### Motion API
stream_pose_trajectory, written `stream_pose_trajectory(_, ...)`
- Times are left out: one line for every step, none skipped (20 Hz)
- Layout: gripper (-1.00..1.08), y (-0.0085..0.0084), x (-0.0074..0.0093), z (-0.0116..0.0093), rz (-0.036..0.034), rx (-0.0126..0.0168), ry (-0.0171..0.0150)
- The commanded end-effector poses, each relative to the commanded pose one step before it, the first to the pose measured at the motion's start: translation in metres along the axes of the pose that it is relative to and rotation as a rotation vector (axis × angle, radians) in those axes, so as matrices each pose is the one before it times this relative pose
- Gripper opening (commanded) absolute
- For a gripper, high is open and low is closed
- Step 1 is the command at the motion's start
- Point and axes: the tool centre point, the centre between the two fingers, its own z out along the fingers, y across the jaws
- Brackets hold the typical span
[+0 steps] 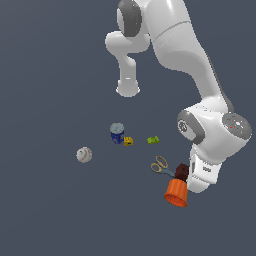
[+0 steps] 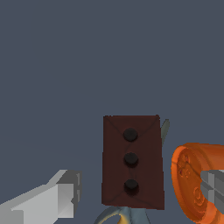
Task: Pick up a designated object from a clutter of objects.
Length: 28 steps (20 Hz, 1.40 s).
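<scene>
Gripper (image 2: 138,199) open, fingers either side of brown box (image 2: 132,162), not touching it. Box lies between orange cup (image 1: 177,193) and scissors (image 1: 161,165), close to both. Blue can (image 1: 117,133), yellow piece (image 1: 128,141) close together; baseball, green piece (image 1: 153,140) well apart.

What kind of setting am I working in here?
Likely a simulated test scene: a flat, featureless grey floor, small unrelated items scattered loose, such as a baseball, blue can and orange cup.
</scene>
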Motion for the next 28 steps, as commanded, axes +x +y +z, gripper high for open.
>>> stream_pose_trajectory(1.0, -0.0003, 0.0018, 0.00184, -0.00834, -0.00028, 0.00159)
stream_pose_trajectory(1.0, -0.00016, -0.00095, -0.00081, 0.00459, 0.00062, -0.00121)
stream_pose_trajectory(1.0, 0.00001, -0.00002, 0.0004, 0.0, 0.0, 0.0)
stream_pose_trajectory(1.0, 0.00004, -0.00005, 0.0012, 0.0, 0.0, 0.0)
stream_pose_trajectory(1.0, 0.00007, -0.00008, 0.00199, 0.0, 0.0, 0.0)
stream_pose_trajectory(1.0, -0.00025, 0.0002, 0.00268, -0.00067, -0.00009, 0.00013)
stream_pose_trajectory(1.0, 0.00011, -0.00016, 0.00357, 0.0, 0.0, 0.0)
stream_pose_trajectory(1.0, -0.00021, 0.00011, 0.00424, -0.00067, -0.00009, 0.00012)
stream_pose_trajectory(1.0, -0.00021, 0.00006, 0.00499, -0.00068, -0.00008, 0.00012)
stream_pose_trajectory(1.0, -0.0002, 0.0, 0.00573, -0.00068, -0.00008, 0.00011)
stream_pose_trajectory(1.0, -0.0002, -0.00003, 0.00619, -0.00068, -0.00008, 0.00011)
stream_pose_trajectory(1.0, -0.00021, 0.00001, 0.00549, -0.00068, -0.00008, 0.00012)
stream_pose_trajectory(1.0, -0.00011, -0.00001, 0.00464, -0.00048, -0.00006, 0.00009)
stream_pose_trajectory(1.0, -0.0001, 0.00008, 0.00376, -0.00047, -0.00006, 0.0001)
stream_pose_trajectory(1.0, 0.00016, -0.00005, 0.00297, 0.0, 0.0, 0.0)
stream_pose_trajectory(1.0, 0.00019, 0.00007, 0.0021, 0.0, 0.0, 0.0)
stream_pose_trajectory(1.0, 0.00023, 0.00019, 0.00124, 0.0, 0.0, 0.0)
stream_pose_trajectory(1.0, 0.00027, 0.0003, 0.00038, 0.0, 0.0, 0.0)
stream_pose_trajectory(1.0, 0.00025, 0.00034, -0.00032, 0.0, 0.0, 0.0)
stream_pose_trajectory(1.0, 0.00009, 0.00013, -0.00023, 0.0, 0.0, 0.0)
stream_pose_trajectory(-1.0, 0.0, 0.0, 0.0, 0.0, 0.0, 0.0)
stream_pose_trajectory(-1.0, 0.0, 0.0, 0.0, 0.0, 0.0, 0.0)
stream_pose_trajectory(-1.0, 0.0, 0.0, 0.0, 0.0, 0.0, 0.0)
stream_pose_trajectory(-1.0, 0.0, 0.0, 0.0, 0.0, 0.0, 0.0)
stream_pose_trajectory(-1.0, 0.0, 0.0, 0.0, 0.0, 0.0, 0.0)
stream_pose_trajectory(-1.0, 0.0, 0.0, 0.0, 0.0, 0.0, 0.0)
stream_pose_trajectory(-1.0, 0.0, 0.0, 0.0, 0.0, 0.0, 0.0)
stream_pose_trajectory(-1.0, 0.0, 0.0, 0.0, 0.0, 0.0, 0.0)
